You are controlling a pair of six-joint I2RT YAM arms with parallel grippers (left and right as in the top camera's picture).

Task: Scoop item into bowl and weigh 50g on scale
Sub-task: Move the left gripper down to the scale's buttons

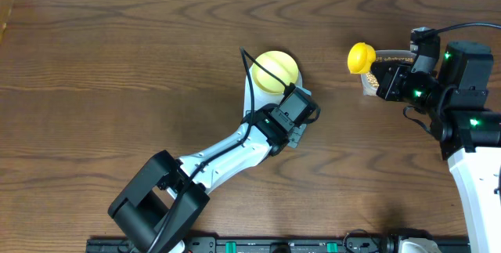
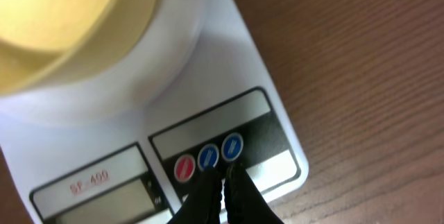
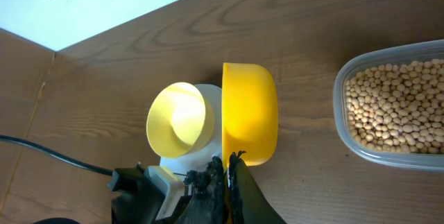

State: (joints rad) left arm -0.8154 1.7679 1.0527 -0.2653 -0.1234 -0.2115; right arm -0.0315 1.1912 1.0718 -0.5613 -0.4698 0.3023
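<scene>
From overhead, the left arm reached from the table's (image 1: 117, 65) near edge toward the middle and covered nearly all of the scale (image 2: 229, 64). Only a white sliver of it showed round the bowl (image 1: 274, 71). The bowl stood on the scale's round platform. In the left wrist view it was a pale blur cut off at the top-left corner.

The left gripper (image 2: 222, 172) had its fingers pressed together with nothing between them. Their tips were at the two blue buttons (image 2: 208, 157), just right of a red button (image 2: 184, 168). Whether they touched a button could not be told. The display (image 2: 104, 207) was cut by the bottom edge and showed no digits that could be read. Red lettering above it read "SF-400". The panels beside the buttons were too blurred to read.

In the right wrist view a black cable (image 3: 55, 156) ran in from the left edge toward the left arm's dark, half-cropped head.

Further right, the right gripper (image 3: 227, 165) was clamped shut on the yellow scoop (image 3: 250, 113). The scoop's handle was hidden inside the fingers, and its cup was turned on its side, near the beans and in the air. Its inside faced left.

At the far right the beans (image 3: 395, 102) lay in a clear plastic tub (image 3: 341, 92). The tub was cut off by the frame edge in the wrist view and largely hidden under the right arm from overhead.
</scene>
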